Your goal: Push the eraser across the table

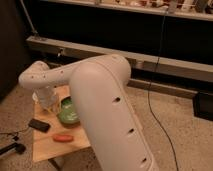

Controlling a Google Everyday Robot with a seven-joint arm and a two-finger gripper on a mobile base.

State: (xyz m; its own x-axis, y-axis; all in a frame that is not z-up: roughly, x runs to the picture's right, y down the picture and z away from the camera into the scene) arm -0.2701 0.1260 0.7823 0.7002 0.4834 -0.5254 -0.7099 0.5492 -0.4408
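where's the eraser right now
In the camera view the eraser lies at the left edge of the table, left of the green bowl and behind the orange object; the end effector hangs just beyond it.

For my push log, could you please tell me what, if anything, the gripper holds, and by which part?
It cannot be told. The gripper sits over the table beside the green bowl; the eraser lies apart from it.
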